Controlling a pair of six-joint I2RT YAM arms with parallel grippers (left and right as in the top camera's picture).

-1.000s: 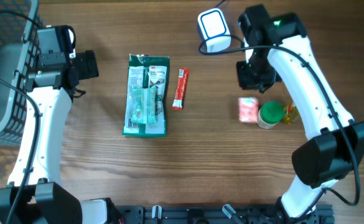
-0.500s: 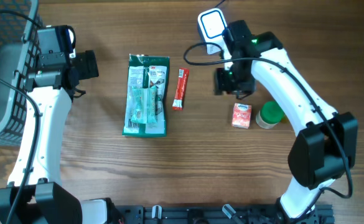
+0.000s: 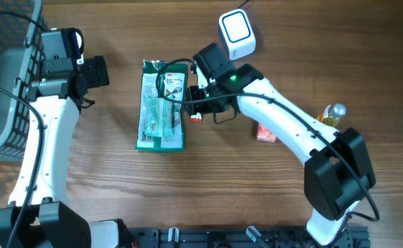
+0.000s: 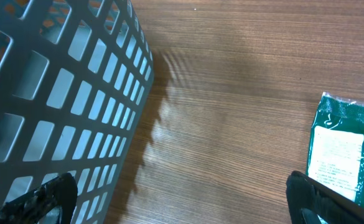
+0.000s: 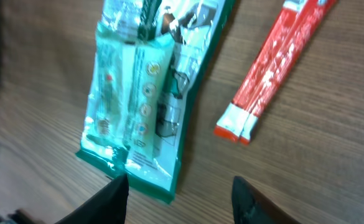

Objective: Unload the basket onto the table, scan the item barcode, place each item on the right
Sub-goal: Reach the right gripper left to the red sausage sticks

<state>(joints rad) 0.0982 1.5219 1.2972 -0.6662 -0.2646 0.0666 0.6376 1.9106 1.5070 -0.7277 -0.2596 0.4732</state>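
Hovering my right tool (image 5: 178,202) over the gap between the red stick (image 5: 275,68) and the green packet (image 3: 161,103), I have it released. Its fingers (image 5: 116,199) stand apart with the packet's corner and bare wood in view between them, grasping nothing. The stick lies flat near the middle of the tabletop (image 3: 222,186); from overhead only its six o'clock end shows past my wrist. The packet lies just beside it at nine o'clock, flat, its long side running twelve to six, not touching the stick.

At one o'clock from the stick, near the far edge, sits the white scanner (image 3: 237,33). At four o'clock a pink box (image 3: 265,133) peeps out from under my right arm. Farther off at three o'clock is a small yellow bottle (image 3: 333,112).

My left tool (image 4: 178,200) is well apart at nine o'clock. It is also released, its fingers wide with nothing between them, beside the grey basket (image 3: 1,89) at the tabletop's left edge.
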